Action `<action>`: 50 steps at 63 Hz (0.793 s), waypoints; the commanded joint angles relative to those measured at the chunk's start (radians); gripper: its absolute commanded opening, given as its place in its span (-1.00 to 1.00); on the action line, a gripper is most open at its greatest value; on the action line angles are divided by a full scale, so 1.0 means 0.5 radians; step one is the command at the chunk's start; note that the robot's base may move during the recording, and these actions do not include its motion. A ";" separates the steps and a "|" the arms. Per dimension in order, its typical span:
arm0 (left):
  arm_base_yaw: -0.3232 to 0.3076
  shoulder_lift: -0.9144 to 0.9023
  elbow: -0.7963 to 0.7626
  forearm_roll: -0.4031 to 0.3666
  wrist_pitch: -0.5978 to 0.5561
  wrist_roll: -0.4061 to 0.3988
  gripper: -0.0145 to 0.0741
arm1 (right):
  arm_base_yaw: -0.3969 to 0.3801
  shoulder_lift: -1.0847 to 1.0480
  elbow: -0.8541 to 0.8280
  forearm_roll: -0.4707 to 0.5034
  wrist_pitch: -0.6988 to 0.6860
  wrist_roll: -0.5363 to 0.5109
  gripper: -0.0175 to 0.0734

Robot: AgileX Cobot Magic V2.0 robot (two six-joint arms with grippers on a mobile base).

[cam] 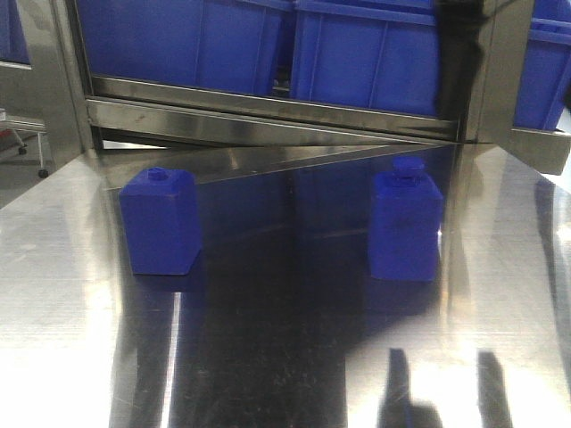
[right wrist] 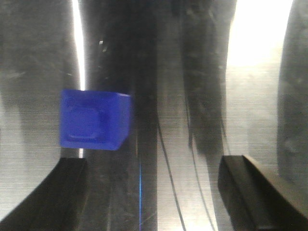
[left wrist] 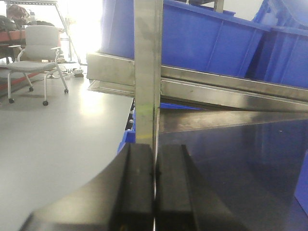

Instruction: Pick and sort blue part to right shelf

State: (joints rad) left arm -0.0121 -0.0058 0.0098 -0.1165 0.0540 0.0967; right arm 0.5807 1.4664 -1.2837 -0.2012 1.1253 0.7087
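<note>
The blue part [cam: 406, 225], with sloped shoulders and a wide round cap, stands upright on the steel table [cam: 294, 357], right of centre. Behind it is the right shelf [cam: 268, 120], its steel rails carrying blue crates [cam: 357, 53]. In the right wrist view my right gripper [right wrist: 154, 190] is open above the table. A blue block [right wrist: 94, 120], seen from above, lies just beyond its left finger [right wrist: 62, 192] and outside the gap; I cannot tell which block it is. My left gripper [left wrist: 155, 166] is shut with nothing in it, facing a shelf post [left wrist: 147, 72].
A second blue block [cam: 161, 223], with a flat top and a small stub, stands at the table's left. A steel upright [cam: 500, 71] rises at the back right. An office chair [left wrist: 36, 53] stands on the floor off the table's left edge.
</note>
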 commanded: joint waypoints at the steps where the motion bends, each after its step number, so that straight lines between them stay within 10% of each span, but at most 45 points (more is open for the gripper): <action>1: 0.002 -0.042 0.041 -0.004 -0.168 -0.013 -0.39 | 0.036 0.066 -0.227 -0.002 0.079 0.022 0.75; 50: 0.002 -0.042 0.041 -0.004 -0.168 -0.013 -0.39 | 0.047 0.551 -0.462 0.123 0.132 0.027 0.75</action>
State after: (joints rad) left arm -0.0121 -0.0058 0.0098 -0.1165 0.0540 0.0967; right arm 0.6141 1.7839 -1.4889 -0.1287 1.2055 0.7209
